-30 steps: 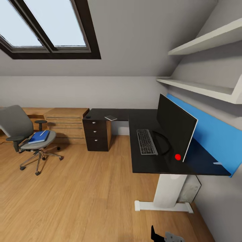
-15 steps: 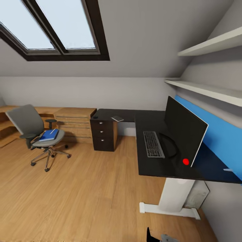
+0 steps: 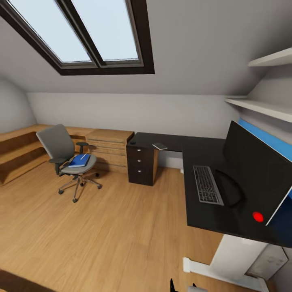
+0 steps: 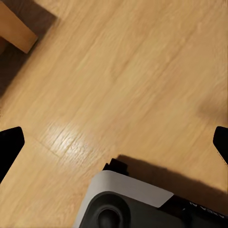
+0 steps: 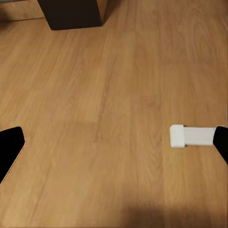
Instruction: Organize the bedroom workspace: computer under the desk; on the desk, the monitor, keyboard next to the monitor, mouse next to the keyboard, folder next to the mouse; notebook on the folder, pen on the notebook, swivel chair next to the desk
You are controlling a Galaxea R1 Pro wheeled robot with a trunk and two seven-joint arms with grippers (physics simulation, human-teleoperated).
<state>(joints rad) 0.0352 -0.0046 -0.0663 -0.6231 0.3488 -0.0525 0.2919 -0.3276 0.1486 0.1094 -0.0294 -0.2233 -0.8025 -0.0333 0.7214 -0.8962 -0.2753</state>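
The swivel chair (image 3: 61, 150) stands on the wood floor at the left, apart from the desk (image 3: 202, 213). The blue folder (image 3: 79, 161) lies on its seat with the pen (image 3: 83, 156) on top. On the black desk stand the monitor (image 3: 259, 170) and, in front of it, the keyboard (image 3: 207, 184). The notebook (image 3: 159, 146) and the small black mouse (image 3: 132, 142) lie on the far wing of the desk. The computer (image 3: 268, 261) shows partly under the desk. My left gripper (image 4: 114, 142) and right gripper (image 5: 114, 142) hang open over bare floor, holding nothing.
A dark drawer unit (image 3: 142, 164) stands under the desk's far wing, with low light-wood cabinets (image 3: 109, 146) beside it. The desk's white foot (image 5: 192, 136) lies on the floor near my right gripper. Wall shelves (image 3: 263, 107) hang above the monitor. Open floor stretches between me and the chair.
The head view has swung left, so desk and chair sit further right in the picture. None of the things themselves has moved.
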